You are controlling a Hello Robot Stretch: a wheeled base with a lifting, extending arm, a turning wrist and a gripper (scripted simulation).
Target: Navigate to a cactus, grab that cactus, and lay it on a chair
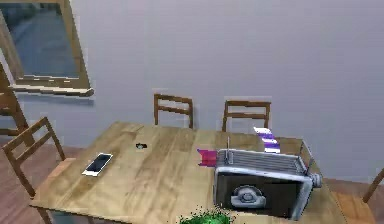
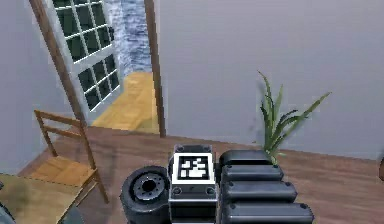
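1. Tool (image 2: pixel 149 191) sits low beside a white marker square (image 2: pixel 192 167), honestly can't tell if it's holding anything.
2. Green spiky clump (image 1: pixel 205 216) sits at the table's (image 1: pixel 140 172) near edge, just beside a grey toaster (image 1: pixel 262 182).
3. Wooden chairs (image 1: pixel 173 108) ring the table.

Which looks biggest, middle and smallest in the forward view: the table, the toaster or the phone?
1. Table, largest by far.
2. Toaster, though nearness to the camera enlarges it.
3. Phone, smallest.
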